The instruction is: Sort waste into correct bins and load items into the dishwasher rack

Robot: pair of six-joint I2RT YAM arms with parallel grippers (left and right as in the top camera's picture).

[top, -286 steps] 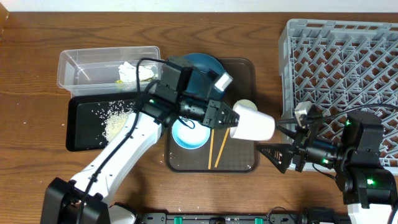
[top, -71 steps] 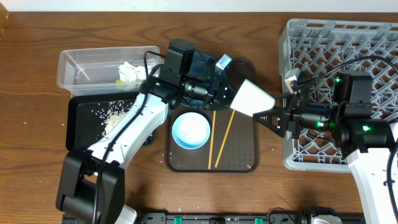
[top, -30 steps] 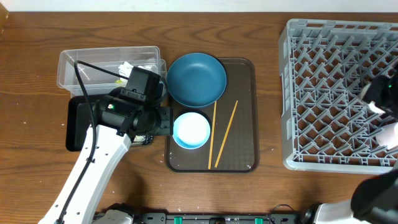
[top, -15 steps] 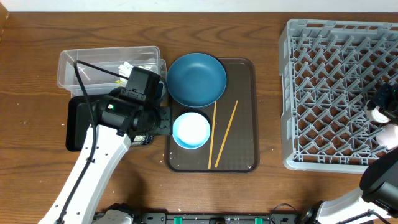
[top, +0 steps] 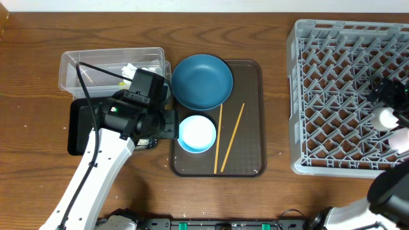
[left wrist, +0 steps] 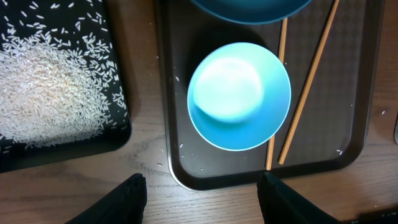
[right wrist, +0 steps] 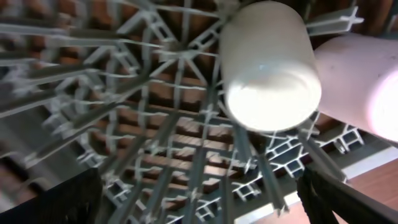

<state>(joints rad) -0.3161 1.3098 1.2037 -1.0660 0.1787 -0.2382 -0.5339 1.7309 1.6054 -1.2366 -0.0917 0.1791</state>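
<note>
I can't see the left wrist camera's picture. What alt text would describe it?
A light blue bowl sits on a brown tray, two wooden chopsticks to its right and a dark blue plate above. Left of it, a black tray holds rice. The open left gripper hovers nearby.

Cream cup [right wrist: 270, 68] and pink cup [right wrist: 360, 87] side by side in grey rack [top: 332, 96], seemingly bottom-up, light blue bowl [left wrist: 239, 96] upright beside two chopsticks [left wrist: 308, 82]
</note>
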